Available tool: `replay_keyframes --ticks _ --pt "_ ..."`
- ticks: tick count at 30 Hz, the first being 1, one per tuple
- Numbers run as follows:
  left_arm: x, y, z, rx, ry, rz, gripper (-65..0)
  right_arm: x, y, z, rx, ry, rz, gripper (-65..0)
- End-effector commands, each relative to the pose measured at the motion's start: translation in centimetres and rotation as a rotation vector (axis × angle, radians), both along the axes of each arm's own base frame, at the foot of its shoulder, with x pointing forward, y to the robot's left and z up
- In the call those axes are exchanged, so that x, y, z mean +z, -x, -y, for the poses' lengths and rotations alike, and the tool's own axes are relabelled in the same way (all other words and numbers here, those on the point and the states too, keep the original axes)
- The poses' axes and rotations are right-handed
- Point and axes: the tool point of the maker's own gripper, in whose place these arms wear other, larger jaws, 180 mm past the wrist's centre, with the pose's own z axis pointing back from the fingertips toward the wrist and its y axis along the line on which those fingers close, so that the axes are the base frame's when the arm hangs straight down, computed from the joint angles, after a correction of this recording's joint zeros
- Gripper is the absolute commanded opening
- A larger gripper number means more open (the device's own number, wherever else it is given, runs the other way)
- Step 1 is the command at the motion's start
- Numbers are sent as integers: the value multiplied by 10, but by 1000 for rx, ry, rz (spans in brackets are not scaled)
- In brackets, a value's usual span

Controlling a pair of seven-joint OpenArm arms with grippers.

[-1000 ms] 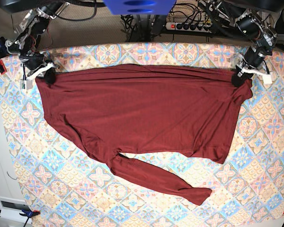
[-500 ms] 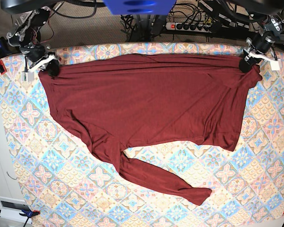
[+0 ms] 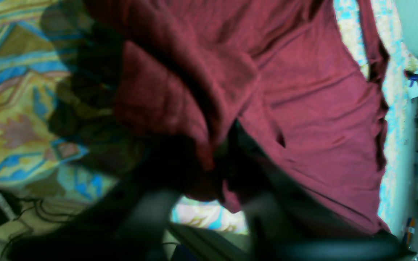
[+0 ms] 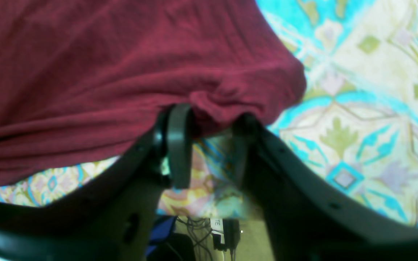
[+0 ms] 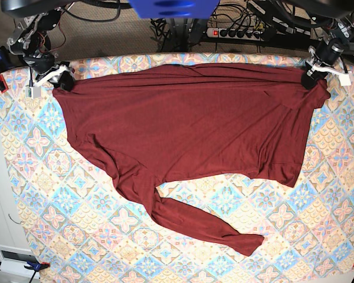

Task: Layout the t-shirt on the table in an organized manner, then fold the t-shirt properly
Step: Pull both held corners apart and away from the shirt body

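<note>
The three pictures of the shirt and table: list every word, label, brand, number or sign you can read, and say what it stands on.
"TE": on a small white tag below the table edge, right wrist view; the rest of it is hidden.
White tag by the right gripper, base view: too small to read.
White box at the lower left, base view: too small to read.
The shirt bears no print.

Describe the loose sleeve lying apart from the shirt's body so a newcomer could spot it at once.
Start at the patterned table, covered mostly by the maroon t-shirt. From the shirt's lower left edge, one long sleeve runs diagonally toward the near right. It is the only narrow red strip lying alone on the tiles, ending in a cuff.
</note>
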Motion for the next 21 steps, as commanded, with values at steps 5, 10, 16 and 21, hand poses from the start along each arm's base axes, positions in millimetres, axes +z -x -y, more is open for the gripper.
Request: replay_keyframes --ticks 5,10,16,21 --pt "13 -3 -10 9 -32 40 -490 13 -7 9 -7 22 50 -460" --pt "9 8 -10 9 -31 12 -481 13 -8 10 -9 24 52 -460" --pt "8 21 -15 17 -41 -15 -479 19 -6 25 -60 42 77 -460" --pt "14 32 -34 74 -71 -14 -478 21 -4 30 -77 49 80 -459"
